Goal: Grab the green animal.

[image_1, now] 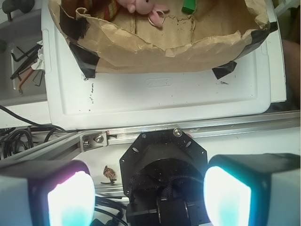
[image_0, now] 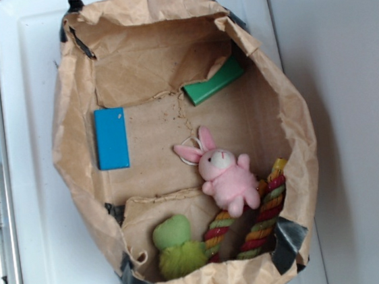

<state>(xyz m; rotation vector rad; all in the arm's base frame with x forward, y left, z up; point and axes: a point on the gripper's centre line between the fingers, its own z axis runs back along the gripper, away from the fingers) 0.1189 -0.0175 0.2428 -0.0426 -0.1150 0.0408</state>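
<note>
The green animal (image_0: 177, 247), a lime-green plush with a smooth head and a fuzzy body, lies in the near left corner of the brown paper bag (image_0: 75, 154), beside a striped rope toy (image_0: 255, 220). The wrist view does not show it. My gripper (image_1: 148, 195) appears only in the wrist view. It is open, its two glowing pads (image_1: 70, 200) wide apart with nothing between them. It hangs over the robot's black base (image_1: 162, 162), well outside the bag and away from the toy.
Also in the bag are a pink plush bunny (image_0: 225, 172), a blue block (image_0: 111, 138) and a dark-green block (image_0: 214, 82). The bag sits on a white tray (image_1: 164, 101). An aluminium rail (image_1: 235, 127) and loose tools (image_1: 26, 61) lie beside the tray.
</note>
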